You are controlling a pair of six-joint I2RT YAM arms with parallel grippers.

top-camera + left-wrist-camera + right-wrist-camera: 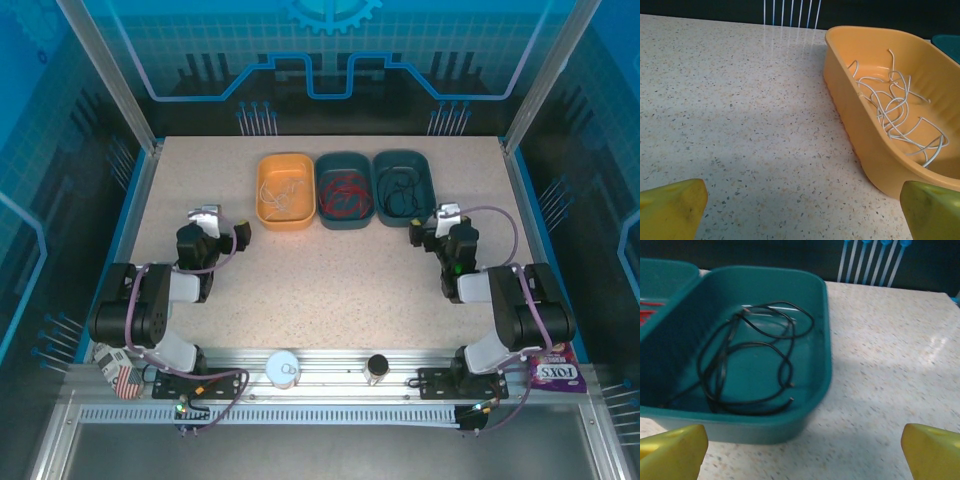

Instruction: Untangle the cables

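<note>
The cables lie sorted in three bins at the back of the table. White cables [280,196] [897,107] curl in the orange bin [263,172] [875,160]. Red cables [345,196] fill the middle teal bin [346,158]. Black cables [400,190] [747,357] loop in the right teal bin [402,156] [765,427]. My left gripper [225,233] [802,210] stands open over bare tabletop, left of the orange bin. My right gripper [428,232] [802,450] is open in front of the right teal bin, holding nothing.
The speckled table [330,275] has free room in the middle and front. A white round container [283,368] and a small dark jar [377,368] sit on the front rail. A purple packet [556,375] lies at the front right.
</note>
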